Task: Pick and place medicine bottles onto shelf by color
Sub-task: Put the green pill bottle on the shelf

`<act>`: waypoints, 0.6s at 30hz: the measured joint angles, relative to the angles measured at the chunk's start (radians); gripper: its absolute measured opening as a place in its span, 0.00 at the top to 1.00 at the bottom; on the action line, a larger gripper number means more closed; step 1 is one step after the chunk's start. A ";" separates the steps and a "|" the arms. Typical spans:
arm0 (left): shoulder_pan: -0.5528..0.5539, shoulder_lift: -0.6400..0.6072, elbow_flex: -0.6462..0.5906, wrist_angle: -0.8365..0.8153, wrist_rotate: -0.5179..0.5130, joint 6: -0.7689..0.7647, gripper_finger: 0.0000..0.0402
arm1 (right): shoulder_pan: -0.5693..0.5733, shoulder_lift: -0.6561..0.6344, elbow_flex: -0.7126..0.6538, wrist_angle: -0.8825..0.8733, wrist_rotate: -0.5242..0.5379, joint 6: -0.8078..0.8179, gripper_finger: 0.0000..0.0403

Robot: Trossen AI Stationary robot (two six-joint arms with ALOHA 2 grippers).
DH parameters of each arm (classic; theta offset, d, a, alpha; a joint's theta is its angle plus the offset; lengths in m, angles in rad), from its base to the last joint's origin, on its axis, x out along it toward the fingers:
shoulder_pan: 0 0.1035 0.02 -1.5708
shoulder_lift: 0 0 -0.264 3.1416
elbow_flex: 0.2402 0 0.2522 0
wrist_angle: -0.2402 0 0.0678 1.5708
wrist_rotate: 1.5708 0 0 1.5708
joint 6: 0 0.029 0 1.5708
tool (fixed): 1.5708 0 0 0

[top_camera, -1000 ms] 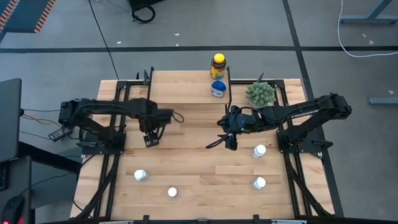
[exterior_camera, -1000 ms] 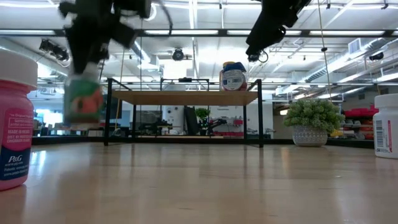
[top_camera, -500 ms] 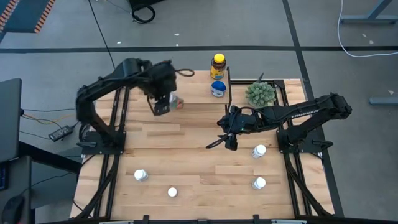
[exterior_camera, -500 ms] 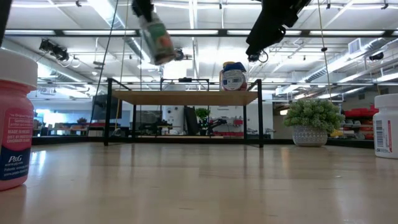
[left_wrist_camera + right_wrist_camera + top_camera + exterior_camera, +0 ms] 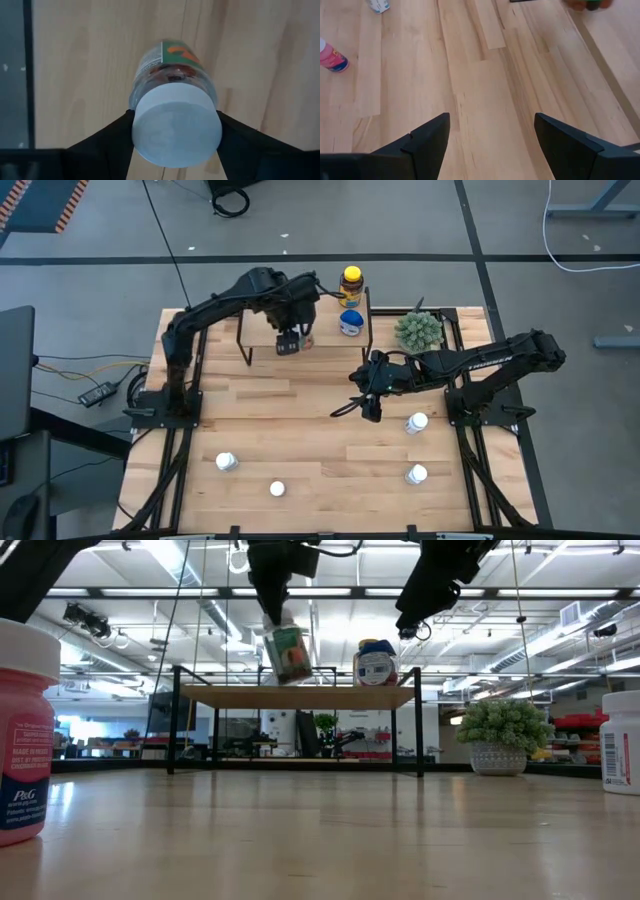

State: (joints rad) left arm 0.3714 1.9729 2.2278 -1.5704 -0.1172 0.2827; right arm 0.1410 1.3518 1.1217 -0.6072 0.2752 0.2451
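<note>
My left gripper point(image 5: 291, 343) is over the shelf point(image 5: 268, 320), shut on a clear bottle with a white cap and a green-and-orange label point(image 5: 288, 655). The bottle also shows in the left wrist view point(image 5: 172, 70). An amber bottle with a yellow cap point(image 5: 351, 284) and a squat blue-lidded bottle point(image 5: 350, 323) stand on the shelf's right end. My right gripper point(image 5: 367, 406) is open and empty above the table's middle. Several white-capped bottles stand on the table, among them two point(image 5: 227, 462) point(image 5: 417, 423) and a pink-labelled one point(image 5: 25, 730). My left gripper pinches the bottle's white cap point(image 5: 176, 131) between its two fingers point(image 5: 107, 145), one on each side. The fingers come from above, pointing down. The bottle hangs below them, tilted, a little above the shelf board point(image 5: 295, 697).
A green spiky potted plant point(image 5: 418, 330) stands right of the shelf at the table's far right. More white-capped bottles stand near the front edge point(image 5: 277, 489) point(image 5: 417, 474). The shelf's left half is bare board.
My left gripper has risen and swung from the table's left middle toward the far edge and to the right, ending over the shelf. The bottle has gone with it, lifted from low over the table to just above the shelf board, tilted.
</note>
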 joint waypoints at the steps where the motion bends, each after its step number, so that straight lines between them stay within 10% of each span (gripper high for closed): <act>1: 0.000 0.001 0.000 0.004 0.000 0.013 0.38 | 0.000 0.000 0.000 0.000 0.000 0.001 0.26; 18: 0.046 0.013 0.070 -0.002 -0.023 0.070 0.36 | 0.000 0.000 0.000 0.004 0.003 -0.001 0.26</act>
State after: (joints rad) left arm 0.4178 1.9858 2.2982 -1.5723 -0.1404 0.3529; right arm 0.1410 1.3518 1.1217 -0.6033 0.2780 0.2439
